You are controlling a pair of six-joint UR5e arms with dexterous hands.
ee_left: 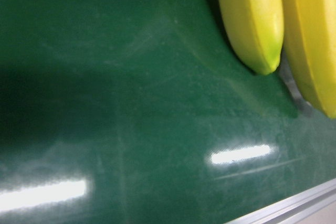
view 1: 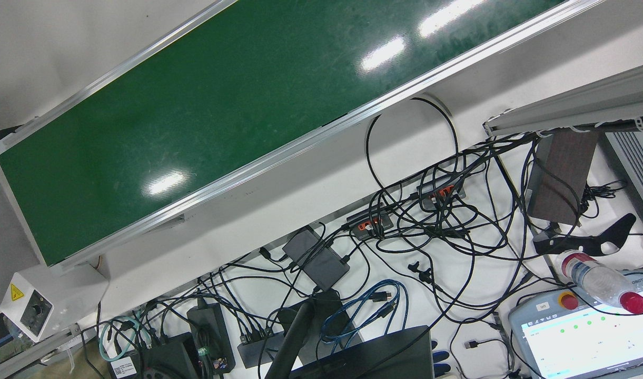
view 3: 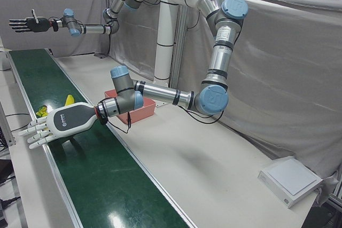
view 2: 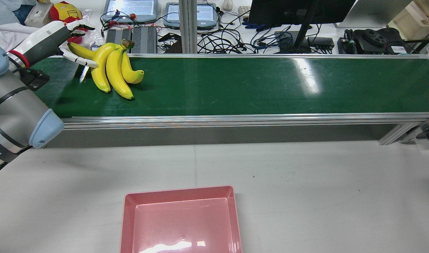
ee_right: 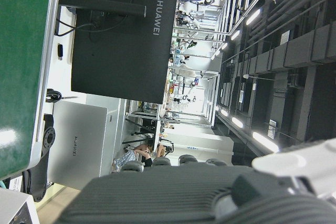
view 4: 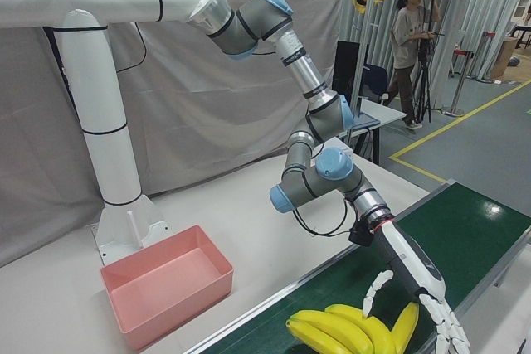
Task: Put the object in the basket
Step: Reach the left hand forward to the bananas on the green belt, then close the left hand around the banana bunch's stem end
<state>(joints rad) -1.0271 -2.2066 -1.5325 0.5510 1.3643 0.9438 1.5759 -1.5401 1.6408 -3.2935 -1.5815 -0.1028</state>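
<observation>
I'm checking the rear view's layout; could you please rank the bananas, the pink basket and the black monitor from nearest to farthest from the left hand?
1. Bananas: on the green belt, right beside the left hand, a finger touching them.
2. Pink basket: on the table at the view's bottom, empty.
3. Black monitor: beyond the belt, upper right, about as far as the basket; too close to call.

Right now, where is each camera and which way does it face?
Front view: overhead; belt, desk; no arm.
Rear view: high behind; bananas, basket, left hand.
Left-front view: front corner, along belt; left hand, raised right hand.
Right-front view: opposite corner; left hand, basket.
Left hand view: close over belt, banana tips.
Right hand view: faces monitor; hand's edge.
Shared: rear, right-front both show bananas.
</observation>
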